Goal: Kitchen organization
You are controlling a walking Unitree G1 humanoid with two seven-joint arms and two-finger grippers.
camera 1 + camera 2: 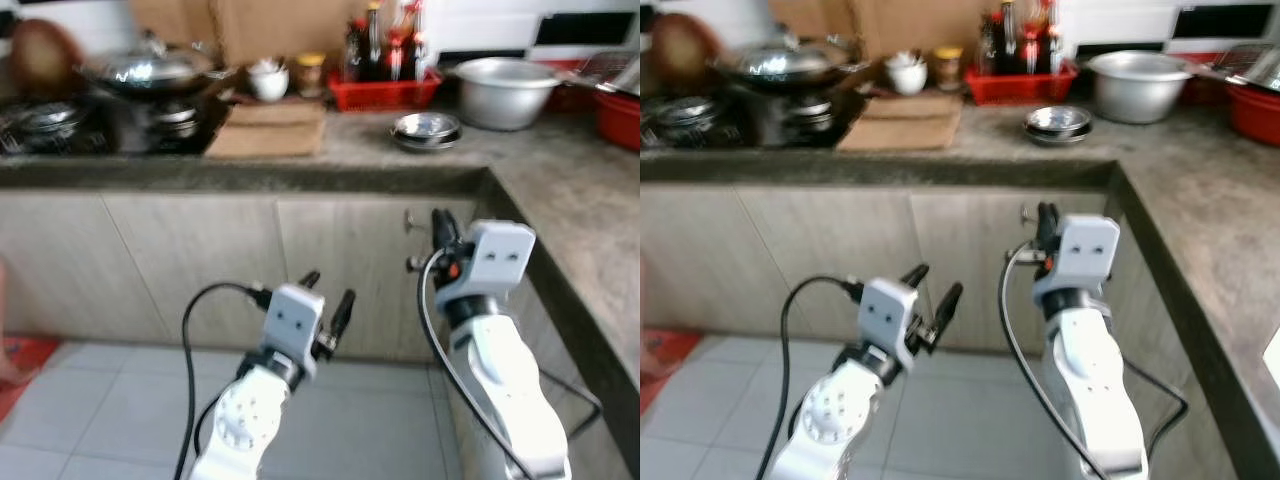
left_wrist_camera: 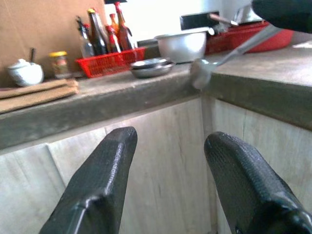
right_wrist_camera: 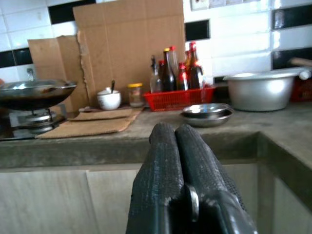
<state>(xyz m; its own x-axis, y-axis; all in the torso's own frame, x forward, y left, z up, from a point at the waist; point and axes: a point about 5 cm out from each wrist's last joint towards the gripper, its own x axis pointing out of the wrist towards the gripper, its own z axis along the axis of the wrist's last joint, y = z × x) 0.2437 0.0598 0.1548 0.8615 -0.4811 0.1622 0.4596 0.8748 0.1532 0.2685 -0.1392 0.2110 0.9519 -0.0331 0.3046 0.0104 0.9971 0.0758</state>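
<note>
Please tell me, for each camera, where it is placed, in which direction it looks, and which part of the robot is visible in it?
Left and right eye views: on the head, looking forward and down at the corner counter; both arms show.
Left wrist view: on the left arm, looking along the open left claw toward the cabinets.
Right wrist view: looking along the shut right claw.
All share the red basket and steel bowl.

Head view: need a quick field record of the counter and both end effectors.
left end effector: open, empty, in front of the cabinet doors
right end effector: shut on a metal spoon, below the counter's inner corner
stove: far left, wok on it
counter middle: flat cardboard, white lidded pot, small jar
red basket: holds sauce bottles
stacked steel dishes: in front of the basket
large metal bowl: right of the basket
</note>
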